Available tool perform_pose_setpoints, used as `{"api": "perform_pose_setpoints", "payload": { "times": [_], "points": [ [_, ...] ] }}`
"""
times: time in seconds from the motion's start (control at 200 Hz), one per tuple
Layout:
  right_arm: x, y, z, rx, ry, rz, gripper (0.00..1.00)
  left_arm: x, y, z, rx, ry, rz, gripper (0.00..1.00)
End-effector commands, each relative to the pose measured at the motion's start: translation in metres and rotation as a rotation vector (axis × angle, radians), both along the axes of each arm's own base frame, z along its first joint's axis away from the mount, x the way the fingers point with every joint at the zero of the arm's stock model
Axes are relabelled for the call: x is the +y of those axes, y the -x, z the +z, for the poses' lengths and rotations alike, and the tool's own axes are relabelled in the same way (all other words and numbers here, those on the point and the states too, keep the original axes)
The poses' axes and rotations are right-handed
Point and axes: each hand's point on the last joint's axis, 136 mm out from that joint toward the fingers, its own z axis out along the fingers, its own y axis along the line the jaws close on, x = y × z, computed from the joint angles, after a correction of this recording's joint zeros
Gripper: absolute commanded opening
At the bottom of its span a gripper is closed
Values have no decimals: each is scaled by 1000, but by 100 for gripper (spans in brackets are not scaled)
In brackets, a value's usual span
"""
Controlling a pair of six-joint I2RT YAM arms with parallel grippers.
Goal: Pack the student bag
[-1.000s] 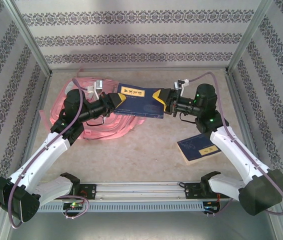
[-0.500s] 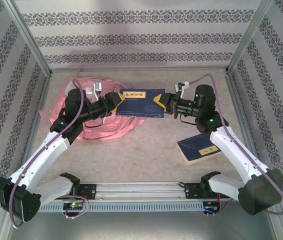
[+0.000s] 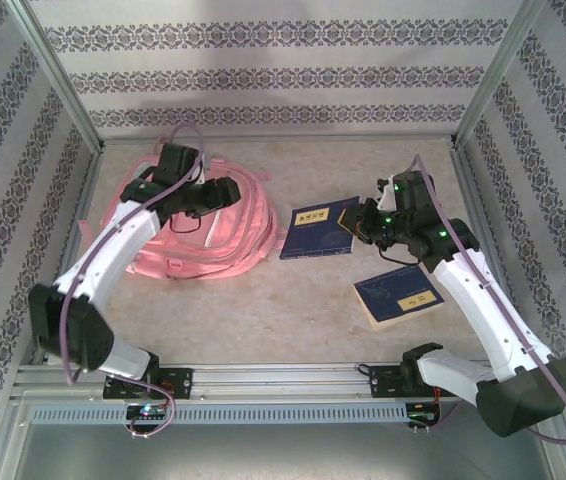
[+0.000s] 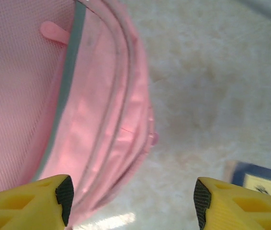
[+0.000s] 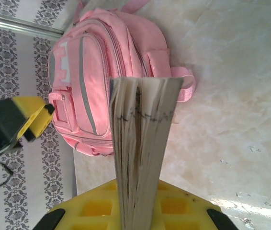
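The student bag (image 3: 198, 235) is a large pink backpack lying at the back left of the table; it also shows as the bag (image 4: 78, 96) and the bag (image 5: 102, 76). My left gripper (image 3: 225, 193) hovers over the bag's right edge, open, with nothing between its yellow fingers (image 4: 39, 201). My right gripper (image 3: 355, 222) is shut on the right edge of a dark blue book (image 3: 313, 230), just right of the bag. In the right wrist view the book's page edge (image 5: 140, 143) stands clamped in the gripper (image 5: 135, 211).
A second blue book (image 3: 398, 297) lies on the table at the right, near the right arm. Patterned walls and metal frame posts close in the back and sides. Bare marbled tabletop (image 3: 263, 320) stretches between the bag and the near rail.
My left gripper has let go of the blue book, opened, and swung back left over the bag. My right gripper has shut on the book and carried it right and nearer.
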Motion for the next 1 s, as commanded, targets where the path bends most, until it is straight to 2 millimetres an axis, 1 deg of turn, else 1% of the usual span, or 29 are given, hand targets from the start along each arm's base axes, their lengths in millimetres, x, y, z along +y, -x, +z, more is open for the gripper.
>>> {"api": "perform_pose_setpoints", "payload": {
  "times": [0.0,0.065,0.185,0.245,0.295,0.44,0.505,0.555,0.65,0.784,0.994],
  "points": [
    [3,1,-3,-13,1,37,0,17,-11,-17,18,-172,-74,68],
    [3,3,-8,2,11,46,0,16,-24,-29,36,-194,-98,67],
    [4,4,-11,11,8,58,0,20,-46,-53,78,-212,-106,66],
    [6,3,-12,12,2,63,0,20,-56,-61,84,-187,-109,64],
    [6,2,-13,17,3,67,0,16,-61,-67,90,-149,-126,61],
    [7,-3,-18,22,13,73,0,-1,-66,-76,113,-63,-192,45],
    [7,-7,-21,21,18,71,0,-7,-66,-77,117,-27,-215,30],
    [6,-11,-25,26,33,65,0,-10,-65,-73,114,0,-221,17],
    [3,-20,-31,32,60,39,0,-10,-62,-63,101,29,-222,0],
    [3,-41,-32,9,73,4,0,-1,-55,-38,67,52,-207,0],
    [15,-74,-27,-43,52,0,0,18,-39,8,4,85,-178,0]
  ]
}}
